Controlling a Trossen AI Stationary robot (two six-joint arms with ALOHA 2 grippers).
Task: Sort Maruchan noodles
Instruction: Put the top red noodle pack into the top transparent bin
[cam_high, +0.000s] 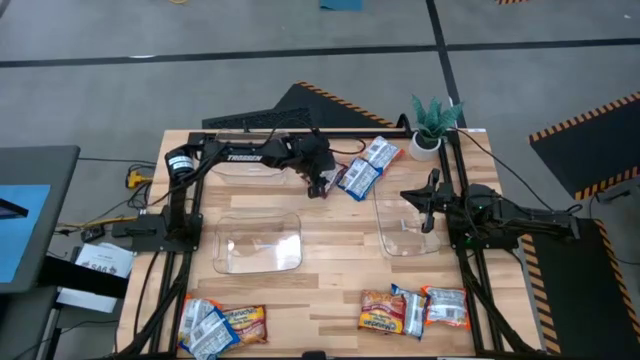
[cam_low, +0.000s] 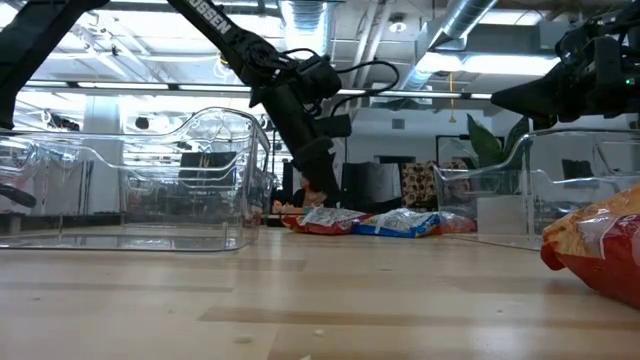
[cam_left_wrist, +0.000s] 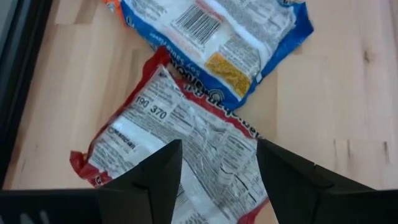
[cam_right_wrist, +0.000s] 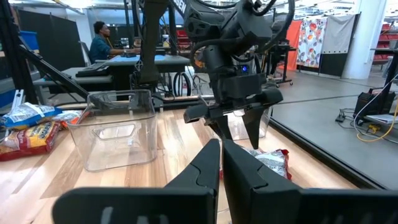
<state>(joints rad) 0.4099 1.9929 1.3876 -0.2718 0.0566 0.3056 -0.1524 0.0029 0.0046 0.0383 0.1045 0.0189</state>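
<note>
Parted above the red packet (cam_left_wrist: 180, 146) at the table's far edge, the left gripper (cam_left_wrist: 217, 171) could snag the touching blue packet (cam_left_wrist: 217, 43) if lowered askew.

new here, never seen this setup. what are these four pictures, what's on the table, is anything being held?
Two dark robot arms work at a wooden table. One camera looks down from above, one looks level across the tabletop, and one sits on each wrist. Flat plastic noodle packets in blue, red and orange wrappers lie in three groups, among three clear plastic bins. The left gripper hangs open just over a red-edged packet lying beside a blue-edged packet, holding nothing. The right gripper waits shut over the right-hand bin.
</note>
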